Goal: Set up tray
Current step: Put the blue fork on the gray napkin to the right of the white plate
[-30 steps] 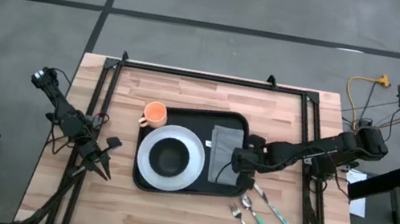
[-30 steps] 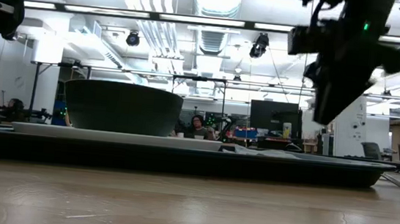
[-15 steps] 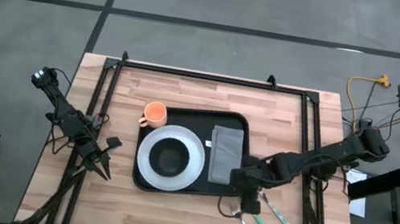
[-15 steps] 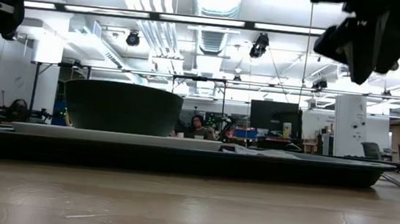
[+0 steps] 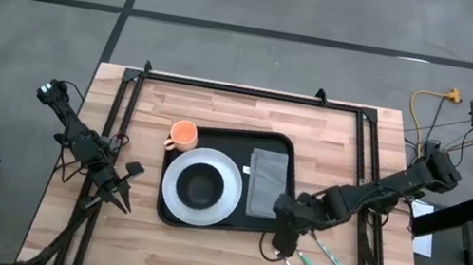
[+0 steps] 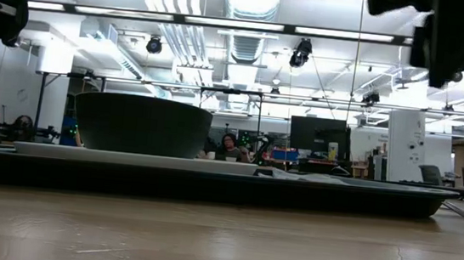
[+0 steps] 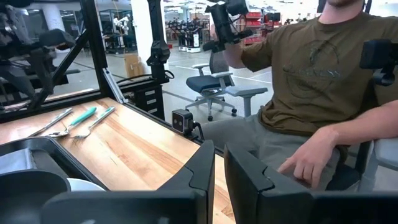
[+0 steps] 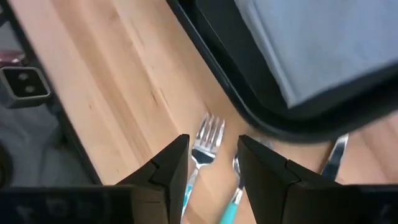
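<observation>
One wooden table (image 5: 197, 251) carries one black tray (image 5: 217, 136), which lies near the table's middle. On the tray sit one round white plate (image 5: 171, 187) with one dark bowl (image 5: 201, 185) in its centre, and one folded grey napkin (image 5: 265, 181) on the tray's right part. One orange cup (image 5: 182, 133) stands at the tray's far left corner, at its rim; whether it sits on the tray cannot be told. On the bare wood off the tray's near right corner lie three pieces of cutlery (image 5: 312, 259) with teal handles: a fork (image 8: 207, 141) and two others whose heads are partly hidden.

The right gripper (image 5: 283, 245) hovers just beside the tray's near right corner, above the cutlery; its fingers (image 8: 168, 169) are spread apart, with the fork showing in the gap, and they pinch nothing. The left gripper (image 5: 119, 192) waits over the table's left side, well apart from the tray, its fingers pressed nearly together and empty. One seated person (image 7: 311, 81) shows beyond the table.
</observation>
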